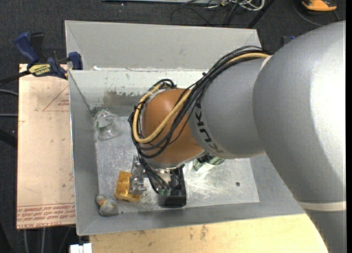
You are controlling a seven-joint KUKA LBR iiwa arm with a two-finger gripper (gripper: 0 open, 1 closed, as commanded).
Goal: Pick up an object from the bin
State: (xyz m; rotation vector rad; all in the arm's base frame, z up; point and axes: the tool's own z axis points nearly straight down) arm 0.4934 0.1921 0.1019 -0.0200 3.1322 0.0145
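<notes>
Just beside the gripper (149, 185), on its left, lies a small yellow-orange blocky piece (125, 186). It sits close to the bin's front wall, towards the left corner, and whether the two touch cannot be told. Deeper in that corner rests a grey pebble-like lump (106, 205), apart from the yellow piece. A crumpled clear plastic thing (105, 124) lies by the left wall, well away towards the back. A green-and-white item (209, 161) peeks out from under the arm, mostly hidden.

The arm (264, 114) reaches in from the right, its orange cover (168, 125) and looped cables (147, 115) above the bin's middle. The gripper points down, low over the floor — whether it is apart or closed cannot be told.

The grey metal bin (165, 43) has a scuffed, speckled floor and stands on dark carpet (33, 4).
</notes>
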